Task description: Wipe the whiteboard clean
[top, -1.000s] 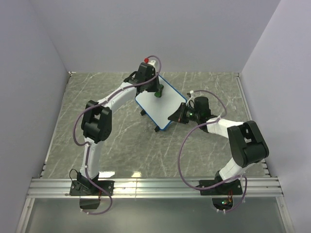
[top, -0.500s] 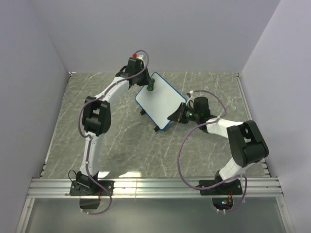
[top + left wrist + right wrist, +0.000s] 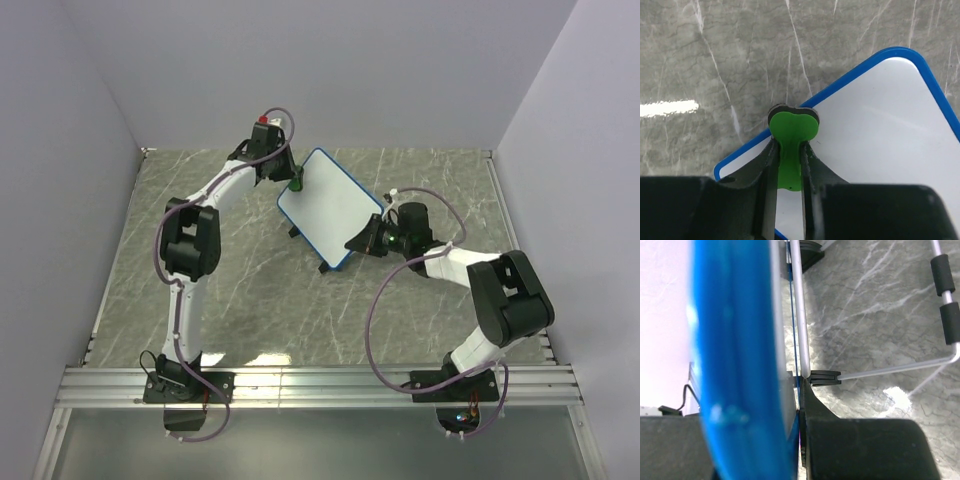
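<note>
Now you hold: left gripper (image 3: pixel 788 150) closed on green eraser (image 3: pixel 792 127) at the far-left rim of the whiteboard (image 3: pixel 330 205); right gripper (image 3: pixel 364 240) clamped on its near-right rim.

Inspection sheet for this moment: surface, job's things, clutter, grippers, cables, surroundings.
Surface: grey marbled table.
Job's things: whiteboard, blue rim, no marks seen on its face; green eraser at its edge.
Clutter: nothing seen.
Grippers: left gripper shut on the green eraser; right gripper shut on the whiteboard's rim.
Cables: purple cables looped along both arms.
Surroundings: pale walls on three sides; metal rail at the near edge.
</note>
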Robot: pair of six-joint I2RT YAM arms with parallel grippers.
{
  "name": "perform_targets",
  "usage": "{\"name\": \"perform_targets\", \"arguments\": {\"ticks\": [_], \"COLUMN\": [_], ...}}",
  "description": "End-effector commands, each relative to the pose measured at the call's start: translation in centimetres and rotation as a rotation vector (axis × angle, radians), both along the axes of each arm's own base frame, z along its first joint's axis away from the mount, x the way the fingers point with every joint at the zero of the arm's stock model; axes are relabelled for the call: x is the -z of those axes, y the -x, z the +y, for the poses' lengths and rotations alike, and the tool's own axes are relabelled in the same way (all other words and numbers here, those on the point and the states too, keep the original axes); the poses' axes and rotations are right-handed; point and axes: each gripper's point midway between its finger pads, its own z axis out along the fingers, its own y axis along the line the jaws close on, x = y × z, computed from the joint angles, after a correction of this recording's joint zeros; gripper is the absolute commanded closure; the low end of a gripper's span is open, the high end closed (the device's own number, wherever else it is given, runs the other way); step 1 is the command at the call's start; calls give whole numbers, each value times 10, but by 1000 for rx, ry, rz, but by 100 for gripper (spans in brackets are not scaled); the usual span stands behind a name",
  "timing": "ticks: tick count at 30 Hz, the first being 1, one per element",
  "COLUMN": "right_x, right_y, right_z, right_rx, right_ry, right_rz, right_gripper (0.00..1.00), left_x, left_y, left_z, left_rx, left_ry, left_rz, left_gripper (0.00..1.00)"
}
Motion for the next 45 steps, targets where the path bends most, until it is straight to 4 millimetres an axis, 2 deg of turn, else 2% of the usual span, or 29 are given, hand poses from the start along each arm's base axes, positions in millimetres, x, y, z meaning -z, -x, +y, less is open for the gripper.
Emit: {"name": "perform_targets", "arguments": {"ticks": [1, 5, 10, 14, 17, 20, 21, 22, 24, 25, 27, 28, 30, 31, 33, 35, 36, 38, 39, 40, 41, 45], "right_x": [67, 65, 57, 60, 63, 64, 62, 63, 62, 60, 59, 52, 50, 38, 33, 8, 3, -17, -17, -30, -37, -50], "right_y": [87, 95, 98, 106, 113, 113, 111, 111, 109, 108, 109, 107, 111, 109, 115, 112, 114, 119, 124, 126, 127, 143], "right_z": [-6, -11, -19, -25, -28, -30, -30, -29, -28, -28, -30, -30, -34, -34, -41, -43, -47, -53, -58, -58, -60, -67], "right_rx": [-102, -79, -29, 6, 19, 38, 42, 42, 49, 55, 69, 72, 80, 85, 98, 111, 121, 136, 144, 145, 152, 147], "right_ry": [135, 135, 132, 137, 131, 126, 120, 117, 106, 105, 105, 98, 109, 100, 121, 103, 113, 108, 127, 112, 109, 107], "right_rz": [324, 317, 281, 277, 284, 270, 263, 266, 262, 254, 253, 231, 228, 193, 186, 106, 93, 50, 58, 18, 4, -24], "right_gripper": [100, 100, 100, 100, 100, 100, 100, 96, 83, 70, 57, 31, 23, 18, 15, 12, 11, 9, 9, 8, 8, 7], "left_x": [-42, -65, -62, -57, -47, -27, -13, -4, 16, 21, 35, 39, 47, 50, 57, 58, 58, 56, 52, 49, 46, 24], "left_y": [9, 8, 19, 32, 43, 55, 64, 69, 83, 88, 102, 106, 116, 119, 126, 130, 132, 134, 135, 135, 135, 138], "left_z": [14, 39, 71, 92, 107, 116, 121, 123, 128, 130, 133, 134, 136, 136, 138, 139, 139, 139, 140, 139, 139, 137], "left_rx": [-18, -75, -124, -160, -183, -192, -196, -199, -198, -201, -196, -195, -192, -189, -184, -182, -181, -181, -183, -183, -184, -196], "left_ry": [2, 10, -31, -54, -78, -112, -133, -146, -172, -183, -195, -199, -206, -209, -218, -220, -221, -221, -217, -215, -212, -189], "left_rz": [-25, -45, -32, -23, 1, 40, 71, 91, 141, 156, 189, 196, 209, 216, 234, 238, 238, 237, 228, 224, 218, 178], "left_gripper": [100, 100, 100, 100, 100, 100, 100, 100, 100, 100, 98, 96, 89, 86, 77, 71, 59, 49, 27, 7, 1, 1]}}
